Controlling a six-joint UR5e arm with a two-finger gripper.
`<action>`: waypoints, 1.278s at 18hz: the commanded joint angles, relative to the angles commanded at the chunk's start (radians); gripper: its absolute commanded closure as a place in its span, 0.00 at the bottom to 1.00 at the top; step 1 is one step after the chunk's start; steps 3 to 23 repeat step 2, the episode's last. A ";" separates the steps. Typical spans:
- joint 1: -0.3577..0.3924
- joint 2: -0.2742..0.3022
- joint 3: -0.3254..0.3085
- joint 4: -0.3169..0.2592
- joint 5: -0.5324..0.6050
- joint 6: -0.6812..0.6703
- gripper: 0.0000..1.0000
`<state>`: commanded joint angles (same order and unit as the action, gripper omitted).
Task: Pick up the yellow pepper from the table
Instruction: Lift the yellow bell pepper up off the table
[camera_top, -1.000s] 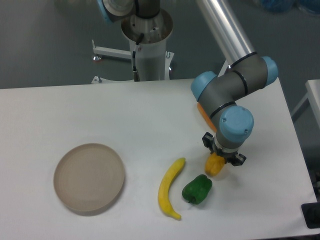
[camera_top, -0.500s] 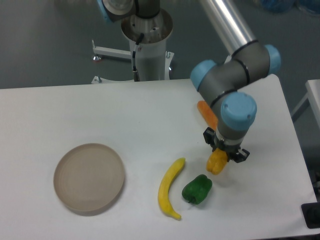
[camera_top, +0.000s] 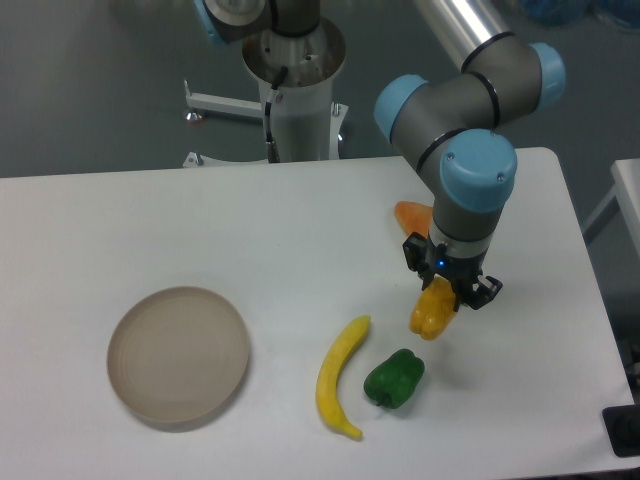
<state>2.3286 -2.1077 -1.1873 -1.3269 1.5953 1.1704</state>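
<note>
Yellow pepper sits clamped in the claw, hanging at its 6 o'clock, long axis near vertical and tipped slightly toward 7. It looks well above the white bench. Waxy, lobed, blocky skin. Green pepper lies at 7 o'clock below it, curved banana further toward 8. Next: straight up.

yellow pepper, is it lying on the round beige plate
No, the small blocky yellow pepper hangs in the claw at the right, far from the round beige plate.
</note>
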 joint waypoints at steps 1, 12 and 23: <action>-0.002 0.000 0.000 0.000 0.000 0.003 0.63; -0.002 -0.002 0.000 0.000 0.000 0.005 0.63; -0.002 -0.002 0.000 0.000 0.000 0.005 0.63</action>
